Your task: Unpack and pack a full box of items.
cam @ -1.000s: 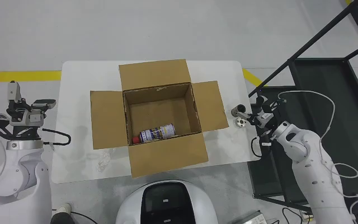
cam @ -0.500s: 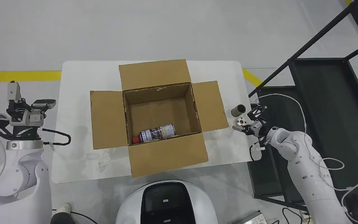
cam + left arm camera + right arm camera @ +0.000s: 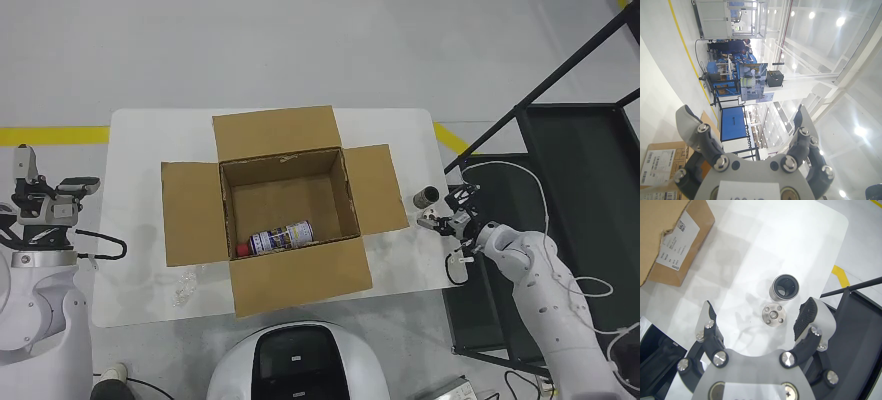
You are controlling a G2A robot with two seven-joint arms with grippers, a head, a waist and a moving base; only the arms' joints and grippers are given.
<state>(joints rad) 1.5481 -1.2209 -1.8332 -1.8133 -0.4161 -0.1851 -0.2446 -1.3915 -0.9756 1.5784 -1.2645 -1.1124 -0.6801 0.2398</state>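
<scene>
The cardboard box (image 3: 300, 275) sits open at the middle of the white table (image 3: 140, 140), flaps spread, with a spray can (image 3: 281, 238) lying on its side at the lower left of the box floor. Two small metal parts rest on the table at centre right of the top view, beyond the box's right flap: a flat round flange disc (image 3: 773, 315) with four holes, and just past it a short metal sleeve (image 3: 784, 290). The sleeve seems to stand on its end with its dark bore turned toward the wrist camera. The right gripper (image 3: 759, 308) hovers above this pair with its fingers (image 3: 806, 315) spread wide and nothing between them. The disc lies flat on the table roughly centred in the gap, slightly nearer the ribbed pad, and the sleeve is directly ahead, touching it or nearly so. The sleeve's long axis appears to run straight up from the table, so a grasp across its body would need little turning, whereas the flat disc offers only a thin rim. The left gripper (image 3: 742, 111) is at the far left of the top view, off the table, pointing up at the ceiling with its fingers also wide and empty. The right arm is plainly the nearer one.
</scene>
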